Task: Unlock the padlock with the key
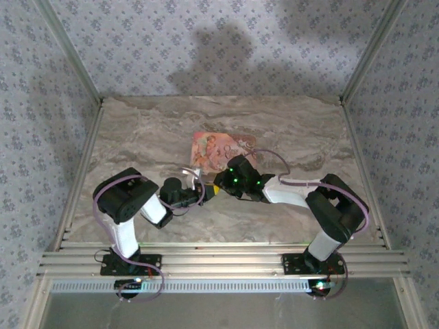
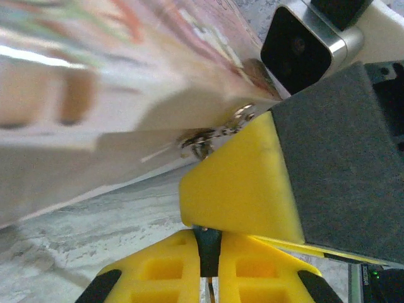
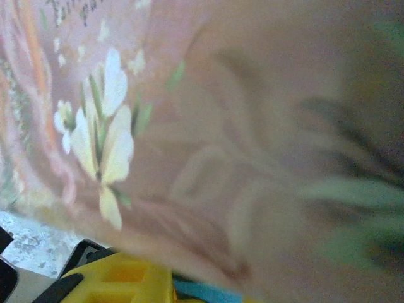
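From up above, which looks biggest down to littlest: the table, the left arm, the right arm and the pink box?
1. table
2. left arm and right arm: they look about alike, so no ranking between them
3. pink box, partly covered by the arms

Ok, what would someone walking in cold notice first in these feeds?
The two grippers meeting tip to tip at mid-table in the top view, left gripper against right gripper, at the near edge of a pink illustrated box. In the left wrist view, a small shiny metal piece glints between that box and the right gripper's yellow finger. In the right wrist view the box's white flower print looms blurred and very close.
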